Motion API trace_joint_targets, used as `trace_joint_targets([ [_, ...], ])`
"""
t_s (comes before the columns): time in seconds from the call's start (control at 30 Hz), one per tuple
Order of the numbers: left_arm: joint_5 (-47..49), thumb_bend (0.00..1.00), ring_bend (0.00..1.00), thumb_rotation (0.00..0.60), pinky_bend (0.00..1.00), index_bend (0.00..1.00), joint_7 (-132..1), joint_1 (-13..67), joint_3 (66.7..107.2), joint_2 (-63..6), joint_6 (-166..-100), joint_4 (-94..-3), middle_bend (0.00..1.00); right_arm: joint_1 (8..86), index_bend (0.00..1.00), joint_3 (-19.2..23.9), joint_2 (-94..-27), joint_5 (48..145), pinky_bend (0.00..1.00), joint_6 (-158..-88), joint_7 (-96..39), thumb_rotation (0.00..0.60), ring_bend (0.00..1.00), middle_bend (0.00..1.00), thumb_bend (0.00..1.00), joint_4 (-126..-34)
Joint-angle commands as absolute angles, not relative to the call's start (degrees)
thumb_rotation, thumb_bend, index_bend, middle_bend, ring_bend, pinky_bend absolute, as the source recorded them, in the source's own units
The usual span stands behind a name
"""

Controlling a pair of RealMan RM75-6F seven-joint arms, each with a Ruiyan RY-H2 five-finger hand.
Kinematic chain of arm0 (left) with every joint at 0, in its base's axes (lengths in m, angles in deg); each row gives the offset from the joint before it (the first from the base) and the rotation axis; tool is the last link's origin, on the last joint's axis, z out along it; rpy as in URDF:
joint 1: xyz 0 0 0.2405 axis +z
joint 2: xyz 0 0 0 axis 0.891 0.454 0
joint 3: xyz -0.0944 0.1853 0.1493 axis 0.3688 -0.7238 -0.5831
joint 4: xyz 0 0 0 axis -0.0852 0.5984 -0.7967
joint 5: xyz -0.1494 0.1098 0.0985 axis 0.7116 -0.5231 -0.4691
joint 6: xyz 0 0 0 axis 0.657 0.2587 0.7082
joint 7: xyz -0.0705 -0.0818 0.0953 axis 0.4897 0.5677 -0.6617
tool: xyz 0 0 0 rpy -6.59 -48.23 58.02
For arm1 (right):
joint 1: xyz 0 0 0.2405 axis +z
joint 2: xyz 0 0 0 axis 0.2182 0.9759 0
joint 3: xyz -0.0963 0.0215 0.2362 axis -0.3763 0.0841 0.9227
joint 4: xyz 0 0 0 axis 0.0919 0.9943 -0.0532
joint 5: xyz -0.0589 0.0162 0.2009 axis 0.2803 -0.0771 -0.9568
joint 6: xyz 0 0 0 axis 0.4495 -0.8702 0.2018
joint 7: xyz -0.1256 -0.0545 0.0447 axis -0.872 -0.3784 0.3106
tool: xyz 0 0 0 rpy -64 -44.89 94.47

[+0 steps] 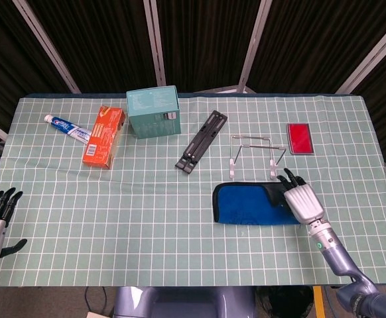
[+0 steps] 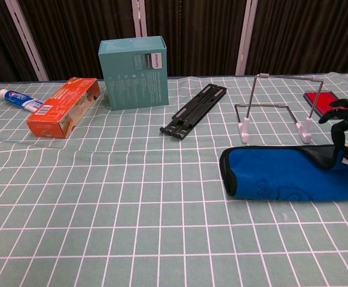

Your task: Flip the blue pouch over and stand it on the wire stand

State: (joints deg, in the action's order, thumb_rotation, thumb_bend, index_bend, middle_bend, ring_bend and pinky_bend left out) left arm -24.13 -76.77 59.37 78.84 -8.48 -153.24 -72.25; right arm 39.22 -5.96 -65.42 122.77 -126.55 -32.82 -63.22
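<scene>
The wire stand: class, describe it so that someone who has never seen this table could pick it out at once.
On the green gridded tablecloth, look at the right half, just behind the blue pouch where the right hand rests. The wire stand sits between the folded black bracket and the flat red case. Alone among them, it is a see-through frame of thin metal rod on white feet.

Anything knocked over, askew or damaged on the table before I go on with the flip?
Nothing stands out. The wire stand is upright behind the blue pouch, which lies flat and intact. The right hand is at the pouch's right end.
</scene>
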Motion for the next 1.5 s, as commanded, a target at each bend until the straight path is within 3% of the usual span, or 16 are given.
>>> trace_joint_targets([
  [0.03, -24.1, 0.0, 0.0, 0.6, 0.0, 0.0, -76.8, 59.3, 78.9, -8.5, -153.2, -72.2, 0.0, 39.8, 0.63, -4.8, -65.2, 121.1, 0.26, -125.3, -33.0, 0.6, 0.0, 0.16, 0.42, -63.4],
  [0.7, -23.3, 0.0, 0.0, 0.6, 0.0, 0.0, -77.2, 59.1, 79.0, -8.8, -152.6, -71.8, 0.0, 41.7, 0.63, 1.3, -68.2, 110.1, 0.28, -118.0, -32.9, 0.6, 0.0, 0.17, 0.42, -58.8],
  [1.07, -23.0, 0.0, 0.0, 0.6, 0.0, 0.0, -77.6, 59.0, 79.0, -9.0, -152.3, -71.9, 0.0, 42.2, 0.63, 1.8, -70.0, 108.1, 0.29, -115.9, -32.7, 0.6, 0.0, 0.17, 0.4, -56.3],
  [1.13, -22.9, 0.0, 0.0, 0.6, 0.0, 0.0, -77.6, 59.0, 79.1, -9.0, -152.3, -71.9, 0.0, 42.2, 0.51, 2.0, -70.3, 107.3, 0.29, -115.3, -32.6, 0.6, 0.0, 0.17, 0.35, -56.0],
  [1.2, -22.7, 0.0, 0.0, 0.6, 0.0, 0.0, -77.5, 59.0, 79.1, -9.0, -152.2, -71.8, 0.0, 42.1, 0.26, 2.5, -70.4, 106.6, 0.28, -115.4, -32.7, 0.6, 0.0, 0.16, 0.22, -56.1],
  [1.27, -22.7, 0.0, 0.0, 0.6, 0.0, 0.0, -77.3, 59.0, 79.1, -9.0, -152.2, -71.7, 0.0, 41.9, 0.15, 3.0, -70.9, 106.7, 0.26, -117.2, -32.7, 0.6, 0.0, 0.13, 0.15, -55.7],
  [1.37, -22.7, 0.0, 0.0, 0.6, 0.0, 0.0, -77.2, 59.0, 79.1, -8.9, -152.3, -71.7, 0.0, 41.6, 0.08, 3.7, -71.8, 106.9, 0.19, -120.2, -32.2, 0.6, 0.0, 0.09, 0.13, -54.9],
  [1.5, -22.9, 0.0, 0.0, 0.6, 0.0, 0.0, -77.0, 59.0, 79.1, -8.8, -152.4, -71.8, 0.0, 41.0, 0.06, 4.5, -72.2, 107.4, 0.1, -123.3, -30.5, 0.6, 0.0, 0.05, 0.04, -54.8],
])
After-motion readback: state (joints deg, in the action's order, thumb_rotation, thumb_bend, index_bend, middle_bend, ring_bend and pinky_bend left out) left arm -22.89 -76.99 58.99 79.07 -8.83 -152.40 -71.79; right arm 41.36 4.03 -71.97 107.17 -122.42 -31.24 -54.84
